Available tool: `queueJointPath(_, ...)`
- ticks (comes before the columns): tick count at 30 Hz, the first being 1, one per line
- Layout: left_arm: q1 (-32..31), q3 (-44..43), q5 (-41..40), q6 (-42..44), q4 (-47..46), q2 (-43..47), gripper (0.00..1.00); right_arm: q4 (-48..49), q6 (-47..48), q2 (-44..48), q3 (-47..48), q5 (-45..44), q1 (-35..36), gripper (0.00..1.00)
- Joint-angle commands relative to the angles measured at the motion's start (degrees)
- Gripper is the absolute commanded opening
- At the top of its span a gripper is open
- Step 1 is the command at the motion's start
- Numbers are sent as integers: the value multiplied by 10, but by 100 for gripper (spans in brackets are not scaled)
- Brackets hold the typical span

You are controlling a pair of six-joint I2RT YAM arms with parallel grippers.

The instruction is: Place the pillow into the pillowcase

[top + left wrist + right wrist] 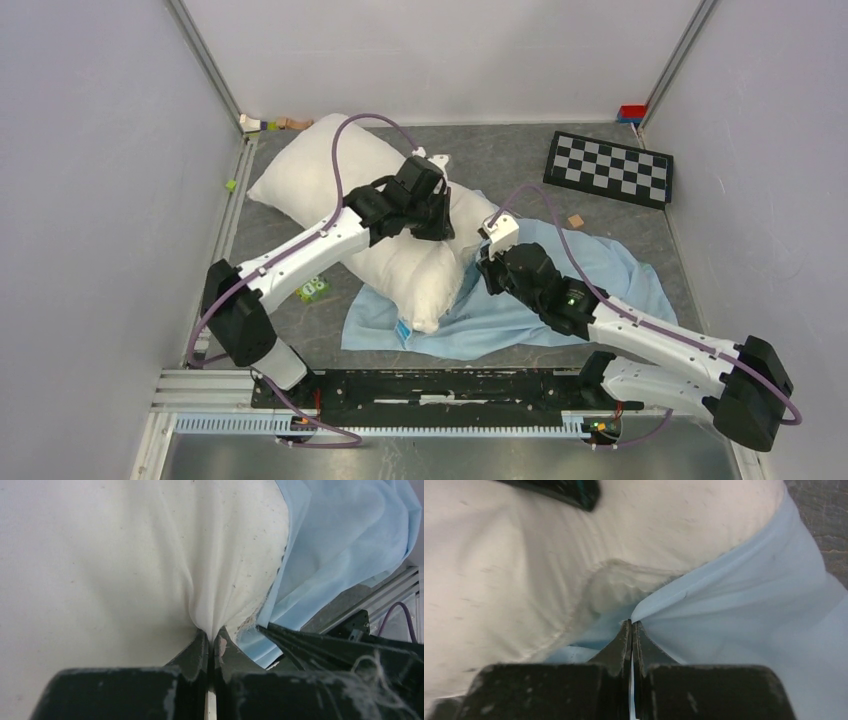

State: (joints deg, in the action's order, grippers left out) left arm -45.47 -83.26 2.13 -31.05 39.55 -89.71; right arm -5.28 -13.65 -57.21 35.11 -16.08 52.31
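The off-white pillow (330, 175) lies slantwise from the back left toward the table's middle, its near end on the light-blue pillowcase (600, 270). My left gripper (432, 222) is shut on a pinch of pillow fabric (212, 595) near the pillow's right edge. My right gripper (487, 262) is shut on a fold of the pillowcase (724, 610) right beside the pillow (499, 575). The pillowcase (340, 535) also shows to the right in the left wrist view. The pillowcase's opening is hidden.
A black-and-white checkerboard (610, 168) lies at the back right, with a small tan block (575, 220) near it. Small toys (268, 123) sit in the back left corner. A green block (313, 290) lies by the left arm. Grey walls enclose the table.
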Motion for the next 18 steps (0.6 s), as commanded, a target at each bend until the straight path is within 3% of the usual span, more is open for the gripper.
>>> queueJointPath(1,-3,57,26,-51,-193,-20,2,8,11,1,46,67,4,0)
queueJointPath(5,-2,142,-16,-124,-333,-32,2,-5,15,10,70,115,4,0)
queueJointPath(9,-2,154,-44,-136,-365,-68,2,-15,16,23,93,157,4,0)
queueJointPath(14,-8,161,-29,-122,-351,-91,3,-18,4,18,86,127,-6,0)
queueJointPath(16,-11,163,-24,-104,-329,-73,13,-37,-10,0,85,97,-15,0)
queueJointPath(18,-15,167,-25,-81,-298,-37,33,-64,-23,-16,86,57,-18,0)
